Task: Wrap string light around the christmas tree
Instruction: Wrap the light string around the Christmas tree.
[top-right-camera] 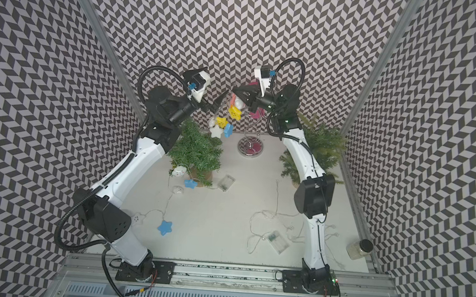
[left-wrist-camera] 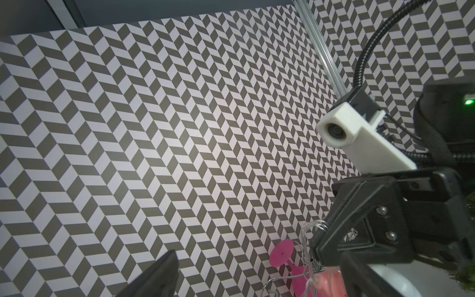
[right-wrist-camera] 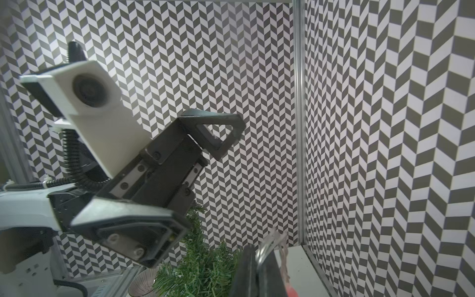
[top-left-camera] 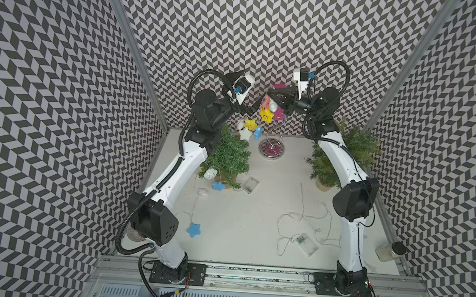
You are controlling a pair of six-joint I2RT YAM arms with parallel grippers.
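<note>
The christmas tree (top-left-camera: 227,154) stands far left, beneath the left arm. Above it the left gripper (top-left-camera: 252,107) hangs with its jaws wide apart. Just right, the string light (top-left-camera: 266,115) dangles from the right gripper (top-left-camera: 267,94), which is clamped tight on its wire. Its stars trail down past the tree onto the table (top-left-camera: 241,212).

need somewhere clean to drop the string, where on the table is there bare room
Bare: the front centre of the table, between the blue star and the tangled front battery box; also the strip between the pink stand and the right tree. Crowded: around the left tree, with star lights and a small battery box.
</note>
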